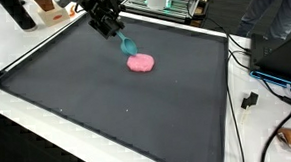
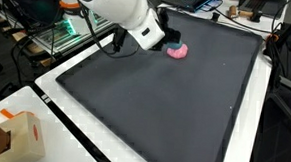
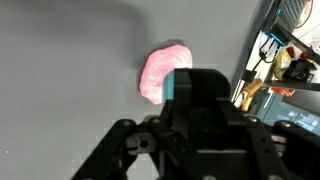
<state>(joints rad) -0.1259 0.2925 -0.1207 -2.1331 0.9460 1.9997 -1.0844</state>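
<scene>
A pink lump lies on the dark mat toward its far side; it also shows as the pink lump and the pink lump. My gripper hangs just above and beside it, shut on a teal tool whose lower end reaches down close to the lump's edge. From the wrist, the black gripper body hides the fingertips, and only a thin strip of the teal tool shows. In an exterior view the gripper sits right next to the lump.
A white border frames the mat. Cables and a plug lie off one side, with electronics behind. A cardboard box stands near a table corner. The white arm reaches over the mat.
</scene>
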